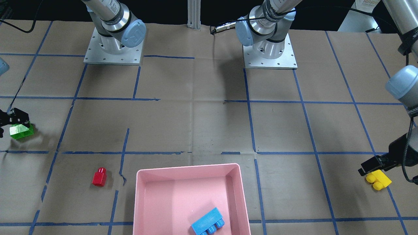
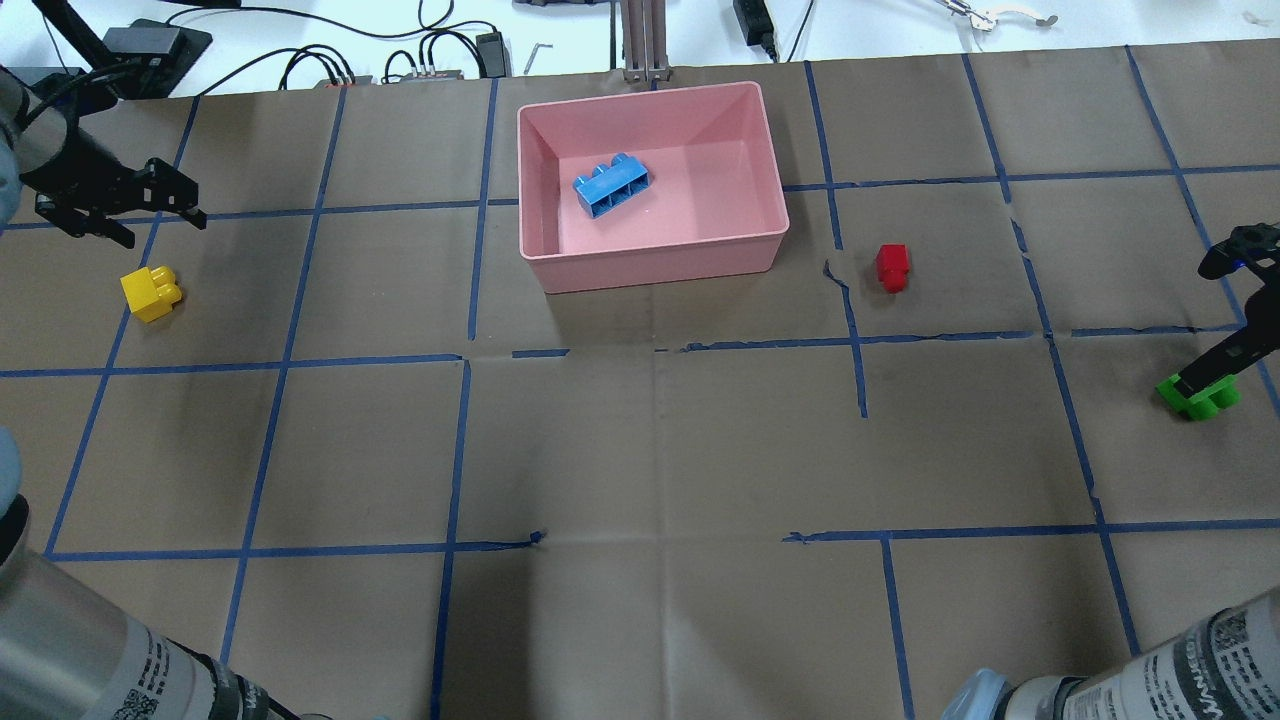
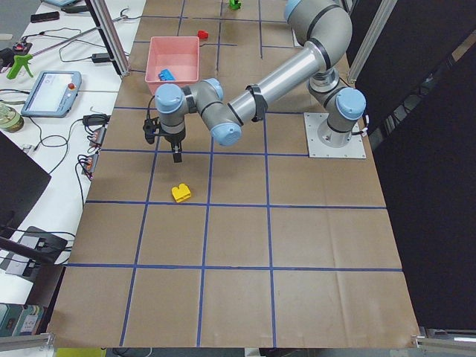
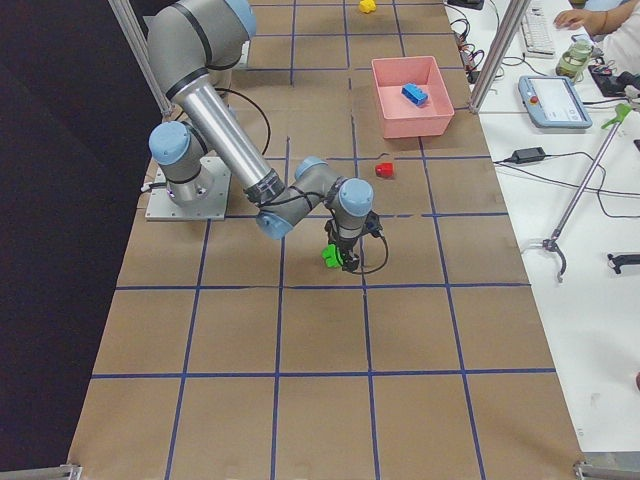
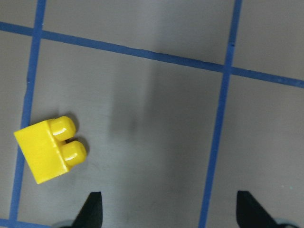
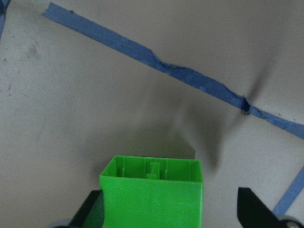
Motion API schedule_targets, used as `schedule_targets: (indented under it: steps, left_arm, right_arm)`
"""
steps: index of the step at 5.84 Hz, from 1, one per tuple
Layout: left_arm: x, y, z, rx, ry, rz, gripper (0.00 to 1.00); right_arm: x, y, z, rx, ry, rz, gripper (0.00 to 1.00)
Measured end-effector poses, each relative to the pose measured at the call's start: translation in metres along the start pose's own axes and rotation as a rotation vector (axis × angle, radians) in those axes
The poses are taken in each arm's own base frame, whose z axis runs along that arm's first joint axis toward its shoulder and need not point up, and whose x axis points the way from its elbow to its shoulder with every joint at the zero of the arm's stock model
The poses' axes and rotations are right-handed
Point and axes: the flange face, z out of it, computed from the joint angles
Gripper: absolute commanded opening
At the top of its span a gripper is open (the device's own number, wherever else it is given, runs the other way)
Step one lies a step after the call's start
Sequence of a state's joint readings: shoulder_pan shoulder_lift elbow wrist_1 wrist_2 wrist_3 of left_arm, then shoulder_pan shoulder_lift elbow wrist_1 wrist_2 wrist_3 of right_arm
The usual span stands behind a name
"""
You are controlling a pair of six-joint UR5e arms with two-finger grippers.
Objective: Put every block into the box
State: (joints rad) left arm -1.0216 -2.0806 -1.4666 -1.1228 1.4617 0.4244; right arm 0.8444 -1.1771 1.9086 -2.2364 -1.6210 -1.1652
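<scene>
The pink box (image 2: 650, 265) stands at the table's far middle with the light-blue three-stud block (image 2: 612, 187) inside it. The red block (image 2: 891, 266) lies on the table just right of the box. The yellow block (image 2: 151, 292) lies at far left. My left gripper (image 2: 160, 230) is open and empty just beyond it; in the left wrist view the yellow block (image 5: 50, 149) sits off to the left of the fingers. My right gripper (image 2: 1210, 375) is open at far right, with the green block (image 6: 152, 197) between its fingers, close against one finger.
Blue tape lines grid the brown paper table (image 2: 650, 450). Cables and small devices lie along the far edge (image 2: 430, 60). Both arm bases (image 1: 112, 49) stand at the robot's side.
</scene>
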Motion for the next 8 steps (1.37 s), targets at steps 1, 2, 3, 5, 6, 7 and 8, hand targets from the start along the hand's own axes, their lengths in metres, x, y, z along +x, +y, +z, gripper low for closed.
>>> schedule_targets:
  steps: [1,2,3,5,6,7,8]
  left_arm:
    - [-0.018,0.0,0.016,-0.002,-0.02,0.127,0.99]
    - [-0.035,-0.004,0.031,-0.008,-0.073,0.189,0.99]
    - [-0.048,-0.009,0.047,-0.01,-0.116,0.132,0.99]
    - [-0.061,-0.014,0.074,0.003,-0.138,-0.041,0.99]
    - [-0.068,-0.015,0.083,0.006,-0.139,-0.096,0.97]
    - [-0.078,-0.015,0.094,0.005,-0.139,-0.125,0.94]
    - [-0.086,-0.014,0.108,0.001,-0.137,-0.138,0.64]
  right_arm:
    - [-0.002,0.001,0.001,-0.003,-0.004,0.0,1.0]
    - [-0.003,0.001,0.003,-0.005,-0.011,0.0,1.0]
    - [-0.008,0.003,0.007,-0.011,-0.025,0.0,1.0]
    - [-0.013,0.005,0.013,-0.013,-0.041,0.001,0.89]
    - [-0.013,0.004,0.013,-0.008,-0.037,0.004,0.63]
    - [-0.012,0.004,0.01,-0.002,-0.031,0.01,0.48]
    - [-0.011,0.002,0.007,0.002,-0.025,0.014,0.27]
